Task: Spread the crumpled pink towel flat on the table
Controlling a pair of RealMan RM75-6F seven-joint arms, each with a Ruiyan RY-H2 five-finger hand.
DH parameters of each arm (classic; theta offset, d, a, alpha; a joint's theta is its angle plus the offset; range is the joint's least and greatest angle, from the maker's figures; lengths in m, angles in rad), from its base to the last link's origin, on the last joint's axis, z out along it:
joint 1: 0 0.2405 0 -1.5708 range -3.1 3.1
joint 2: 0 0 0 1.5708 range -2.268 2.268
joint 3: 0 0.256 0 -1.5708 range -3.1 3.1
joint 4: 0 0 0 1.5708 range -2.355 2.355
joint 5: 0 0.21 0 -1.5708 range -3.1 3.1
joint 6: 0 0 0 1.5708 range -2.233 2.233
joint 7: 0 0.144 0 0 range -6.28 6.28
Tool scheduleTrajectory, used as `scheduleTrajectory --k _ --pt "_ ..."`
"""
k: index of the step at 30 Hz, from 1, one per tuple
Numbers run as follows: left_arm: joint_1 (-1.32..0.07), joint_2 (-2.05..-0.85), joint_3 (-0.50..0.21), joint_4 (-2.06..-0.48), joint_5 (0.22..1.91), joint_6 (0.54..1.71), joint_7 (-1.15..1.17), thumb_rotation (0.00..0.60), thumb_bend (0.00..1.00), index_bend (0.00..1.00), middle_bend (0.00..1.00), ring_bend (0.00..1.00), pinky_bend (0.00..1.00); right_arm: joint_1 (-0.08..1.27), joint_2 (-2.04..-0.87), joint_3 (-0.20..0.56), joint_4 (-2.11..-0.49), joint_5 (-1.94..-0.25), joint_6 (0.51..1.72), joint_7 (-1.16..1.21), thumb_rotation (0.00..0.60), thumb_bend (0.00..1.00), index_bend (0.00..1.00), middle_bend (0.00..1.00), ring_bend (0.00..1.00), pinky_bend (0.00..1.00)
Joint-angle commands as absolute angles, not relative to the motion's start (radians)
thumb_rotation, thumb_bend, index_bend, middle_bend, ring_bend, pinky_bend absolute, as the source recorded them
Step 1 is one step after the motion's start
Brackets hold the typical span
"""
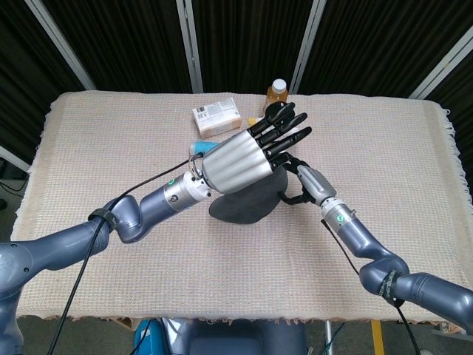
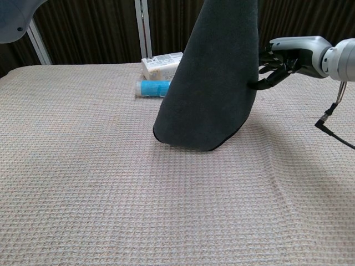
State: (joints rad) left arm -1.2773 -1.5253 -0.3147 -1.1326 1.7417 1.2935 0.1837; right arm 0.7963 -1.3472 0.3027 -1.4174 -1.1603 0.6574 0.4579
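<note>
No pink towel shows in either view. A dark grey cloth (image 1: 247, 201) (image 2: 211, 94) hangs from my left hand (image 1: 240, 159), which holds it up above the table's middle with its fingers stretched out; the grip itself is hidden under the hand. The cloth's lower edge hangs above the beige table cover (image 1: 96, 155). My right hand (image 1: 307, 181) (image 2: 294, 52) is at the cloth's right edge, its curled fingers (image 2: 267, 67) touching that edge. Whether they pinch it is unclear.
Behind the cloth lie a white box (image 1: 216, 115) (image 2: 161, 64) and a blue tube (image 2: 152, 87). A capped bottle (image 1: 278, 90) stands near the far edge. A cable (image 2: 333, 124) trails from my right wrist.
</note>
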Motion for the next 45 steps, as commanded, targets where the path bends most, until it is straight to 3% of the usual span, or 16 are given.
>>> scheduleTrajectory --k 1,10,16,26,32,38,45 --pt "-1.280 -1.526 -0.312 -1.129 1.743 1.297 0.182 0.600 0.49 0.60 0.16 0.00 0.00 0.796 -1.353 0.301 -1.405 -1.150 0.658 0.454 0.600 0.41 0.34 0.08 0.00 0.01" --pt "-1.286 -1.526 -0.304 -1.127 1.746 1.312 0.174 0.600 0.49 0.60 0.16 0.00 0.00 0.794 -1.364 0.298 -1.381 -1.126 0.655 0.444 0.600 0.44 0.36 0.10 0.00 0.01" --pt "-1.284 -1.522 -0.297 -1.130 1.751 1.322 0.174 0.600 0.49 0.59 0.16 0.00 0.00 0.788 -1.370 0.300 -1.368 -1.114 0.665 0.444 0.600 0.47 0.43 0.14 0.00 0.01" --pt "-1.277 -1.507 -0.288 -1.143 1.753 1.336 0.177 0.600 0.49 0.59 0.16 0.00 0.00 0.776 -1.364 0.302 -1.366 -1.106 0.671 0.447 0.600 0.60 0.45 0.15 0.00 0.01" --pt "-1.275 -1.502 -0.285 -1.148 1.754 1.341 0.179 0.600 0.49 0.59 0.16 0.00 0.00 0.771 -1.363 0.303 -1.364 -1.097 0.666 0.449 0.600 0.70 0.52 0.19 0.00 0.01" --pt "-1.259 -1.495 -0.277 -1.146 1.746 1.350 0.176 0.600 0.49 0.59 0.16 0.00 0.00 0.756 -1.341 0.310 -1.394 -1.108 0.694 0.445 0.600 0.70 0.61 0.24 0.00 0.01" --pt "-1.224 -1.486 -0.267 -1.135 1.729 1.367 0.170 0.600 0.49 0.59 0.17 0.00 0.00 0.726 -1.281 0.313 -1.469 -1.128 0.744 0.420 0.600 0.71 0.63 0.25 0.00 0.01"
